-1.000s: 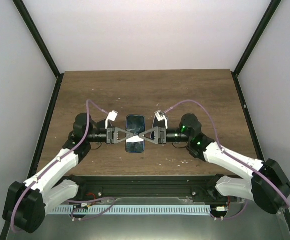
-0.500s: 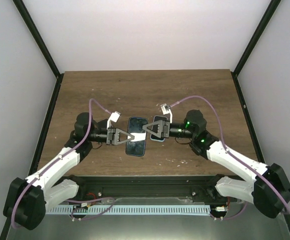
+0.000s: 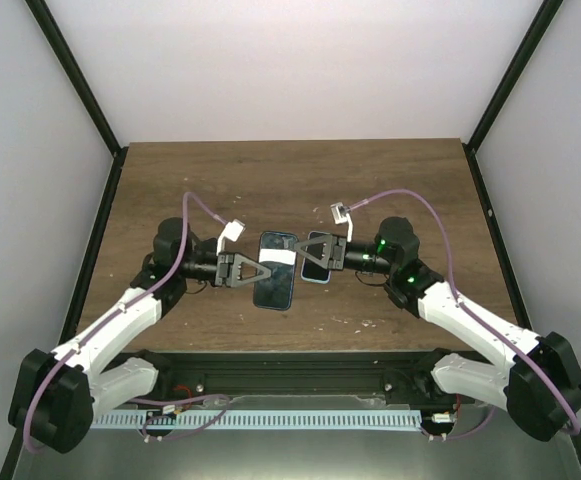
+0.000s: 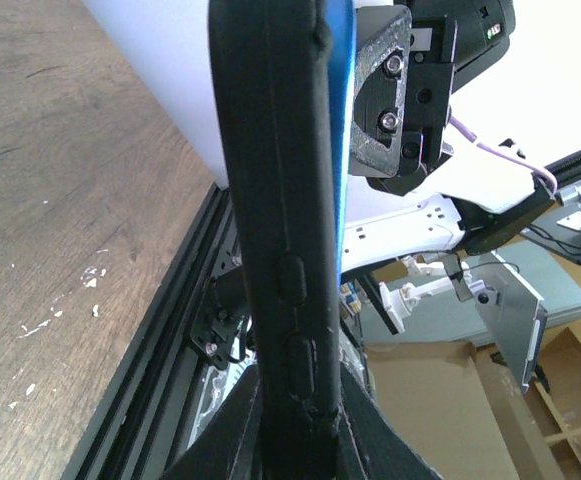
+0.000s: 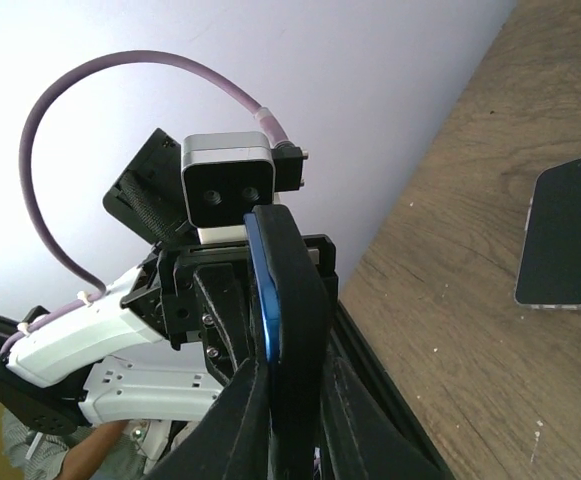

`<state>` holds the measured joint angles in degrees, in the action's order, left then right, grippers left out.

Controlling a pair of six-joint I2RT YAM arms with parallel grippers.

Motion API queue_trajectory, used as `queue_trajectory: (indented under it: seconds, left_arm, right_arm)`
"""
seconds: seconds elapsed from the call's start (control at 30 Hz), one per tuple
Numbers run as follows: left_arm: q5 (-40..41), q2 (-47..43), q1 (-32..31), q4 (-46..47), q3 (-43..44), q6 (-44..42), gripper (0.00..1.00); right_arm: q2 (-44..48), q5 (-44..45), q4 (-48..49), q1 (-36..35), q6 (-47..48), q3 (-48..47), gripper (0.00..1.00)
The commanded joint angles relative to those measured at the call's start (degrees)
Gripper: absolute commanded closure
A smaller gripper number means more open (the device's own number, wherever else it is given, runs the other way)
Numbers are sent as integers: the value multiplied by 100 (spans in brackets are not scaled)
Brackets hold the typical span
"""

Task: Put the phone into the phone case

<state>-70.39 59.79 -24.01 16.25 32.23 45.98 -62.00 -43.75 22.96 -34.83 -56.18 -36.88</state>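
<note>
Both grippers hold the black phone case (image 3: 273, 285), which has a blue inner edge, on its side well above the wooden table (image 3: 290, 180). My left gripper (image 3: 260, 272) is shut on its left edge; the left wrist view shows the case (image 4: 275, 180) edge-on, moulded buttons showing, between the fingers of that gripper (image 4: 300, 392). My right gripper (image 3: 298, 262) is shut on the opposite edge, its fingers pressed to both faces of the case (image 5: 295, 270) around the gripper's midpoint (image 5: 292, 378). The phone (image 3: 315, 275), dark screen up with a pale rim, lies flat on the table (image 5: 565, 245) under the right gripper.
A black rail (image 3: 290, 362) runs along the table's near edge in front of the arm bases. Black frame posts (image 3: 80, 90) and pale walls enclose the left, right and back. A cardboard box (image 4: 440, 400) shows below the table edge in the left wrist view.
One second ago the phone and case were already apart, the phone on the table under the right gripper. They still lie apart, the phone to the right. The right gripper drew back to the right and closed on the case edge.
</note>
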Motion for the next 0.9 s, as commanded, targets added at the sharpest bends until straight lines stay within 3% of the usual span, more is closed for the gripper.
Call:
queue_trajectory:
  seconds: [0.0,0.13,0.33,0.43,0.77,0.83,0.87]
  left_arm:
    - [183,178,-15,-1012,321,-659,100]
    - [254,252,-16,-1322,442,-834,100]
    - [-122,25,-16,-482,285,-360,100]
    - [-306,-117,-22,-391,245,-450,100]
    - [-449,-230,-75,-570,324,-770,100]
    - [-445,-218,-78,-570,298,-796,100]
    - [-445,-199,-78,-575,292,-800,100]
  right_arm:
    - [199,48,85,38,321,-275,99]
    - [310,377,-705,38,1077,-521,98]
    - [410,554,-1593,38,1591,-845,59]
    - [325,449,-1745,59,1470,-967,48]
    - [-258,-616,-1623,114,1083,-1250,37]
    - [-359,-874,-1500,110,1025,-1251,39]
    - [-428,-1000,-1417,111,982,-1247,45]
